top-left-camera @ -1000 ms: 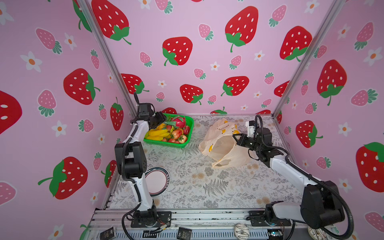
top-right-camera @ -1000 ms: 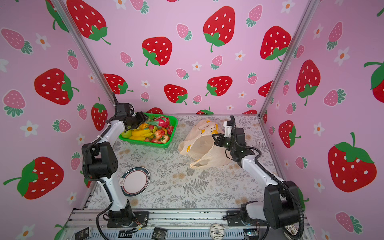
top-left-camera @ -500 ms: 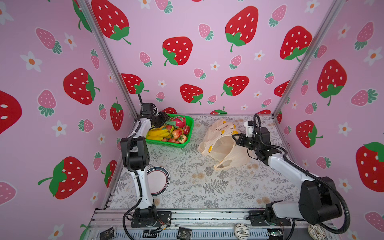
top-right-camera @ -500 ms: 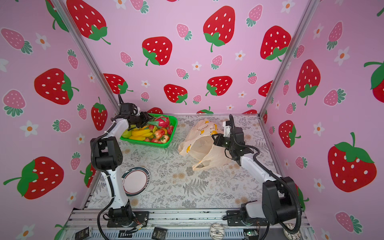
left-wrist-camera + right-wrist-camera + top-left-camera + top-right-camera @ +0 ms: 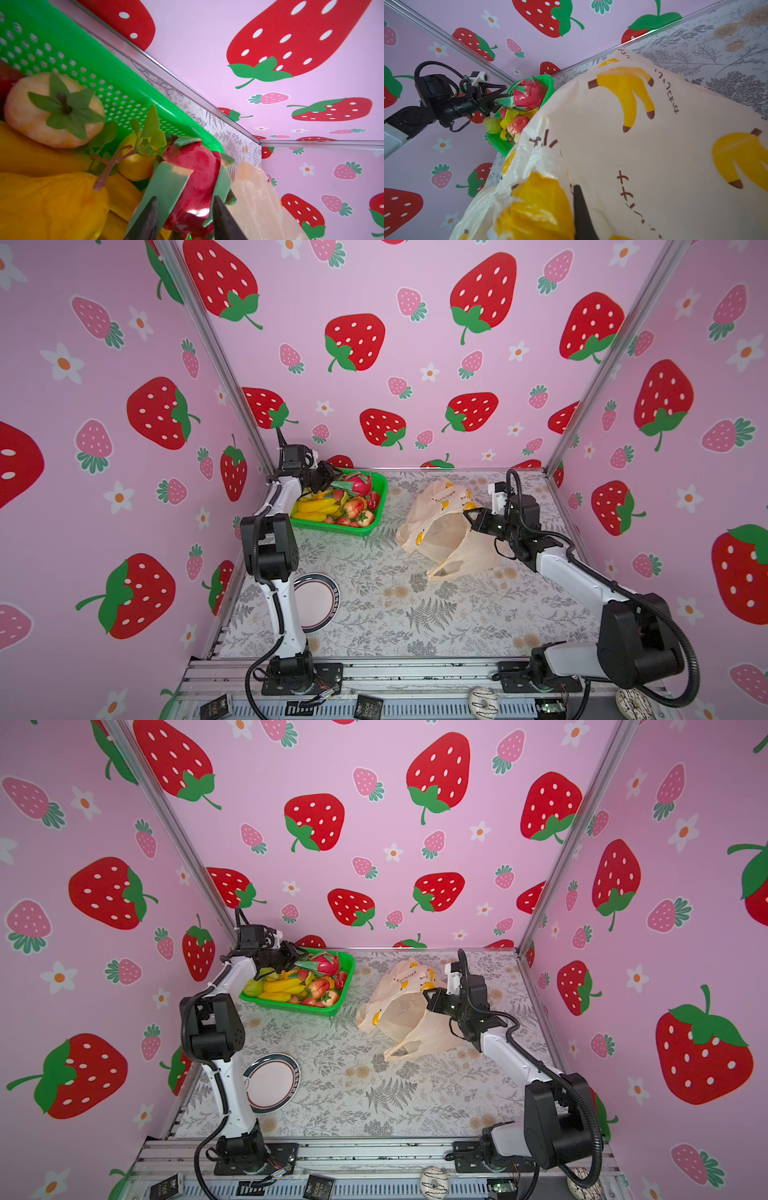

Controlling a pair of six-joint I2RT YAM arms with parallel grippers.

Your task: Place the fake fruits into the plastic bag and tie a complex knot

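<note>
Presently parted left fingers (image 5: 145, 220) straddle the dragon fruit (image 5: 193, 178); right fingers (image 5: 581, 212) pinch the plastic bag (image 5: 654, 145), lettering legible.

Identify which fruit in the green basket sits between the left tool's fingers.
The pink dragon fruit with green scales: the left tool straddles it, while yellow bananas and apples lie clear.
</note>
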